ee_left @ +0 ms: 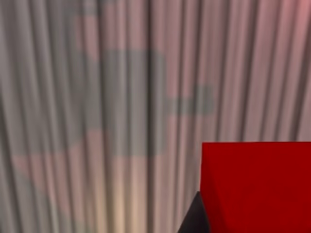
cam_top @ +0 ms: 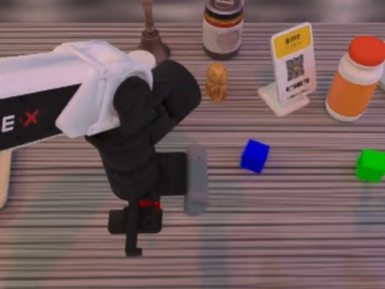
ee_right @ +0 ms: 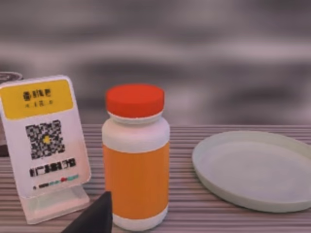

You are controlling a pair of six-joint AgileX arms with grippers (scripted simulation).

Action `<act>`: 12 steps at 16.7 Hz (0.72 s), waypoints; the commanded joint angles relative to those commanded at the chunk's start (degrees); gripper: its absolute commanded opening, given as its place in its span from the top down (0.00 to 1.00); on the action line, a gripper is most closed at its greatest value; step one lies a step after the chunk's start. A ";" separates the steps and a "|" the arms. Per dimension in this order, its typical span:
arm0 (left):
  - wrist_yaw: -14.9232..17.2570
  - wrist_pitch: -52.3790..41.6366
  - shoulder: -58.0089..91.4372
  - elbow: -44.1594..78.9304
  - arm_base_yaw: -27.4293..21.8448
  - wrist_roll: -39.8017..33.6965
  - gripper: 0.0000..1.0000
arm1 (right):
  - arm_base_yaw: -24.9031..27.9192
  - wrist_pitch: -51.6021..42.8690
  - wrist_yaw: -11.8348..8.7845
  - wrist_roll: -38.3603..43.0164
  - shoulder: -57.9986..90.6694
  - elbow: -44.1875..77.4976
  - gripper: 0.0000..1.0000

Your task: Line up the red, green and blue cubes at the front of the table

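My left gripper [cam_top: 144,212] hangs over the table's [cam_top: 289,235] front left, shut on the red cube [cam_top: 149,204], of which only a sliver shows from above. In the left wrist view the red cube [ee_left: 255,187] fills the corner beside one dark finger [ee_left: 197,218], above the striped table. The blue cube [cam_top: 255,156] lies near the middle. The green cube [cam_top: 370,165] sits at the right edge. My right arm is out of the top view; its wrist view shows one fingertip [ee_right: 95,216] set far to the side, nothing held.
Along the back stand a bell [cam_top: 150,36], a dark-lidded jar [cam_top: 222,29], a golden figurine [cam_top: 216,81], a QR sign [cam_top: 292,63] and an orange bottle [cam_top: 356,78]. A pale plate [ee_right: 252,170] lies beside the bottle.
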 joint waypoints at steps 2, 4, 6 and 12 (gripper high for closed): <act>0.00 -0.02 0.25 0.17 0.24 0.02 1.00 | 0.00 0.00 0.00 0.00 0.00 0.00 0.00; 0.00 0.95 0.58 -0.55 0.28 -0.08 1.00 | 0.00 0.00 0.00 0.00 0.00 0.00 0.00; 0.01 4.27 1.75 -2.62 0.34 -0.34 1.00 | 0.00 0.00 0.00 0.00 0.00 0.00 0.00; 0.02 15.69 6.14 -9.52 -0.36 -0.27 1.00 | 0.00 0.00 0.00 0.00 0.00 0.00 0.00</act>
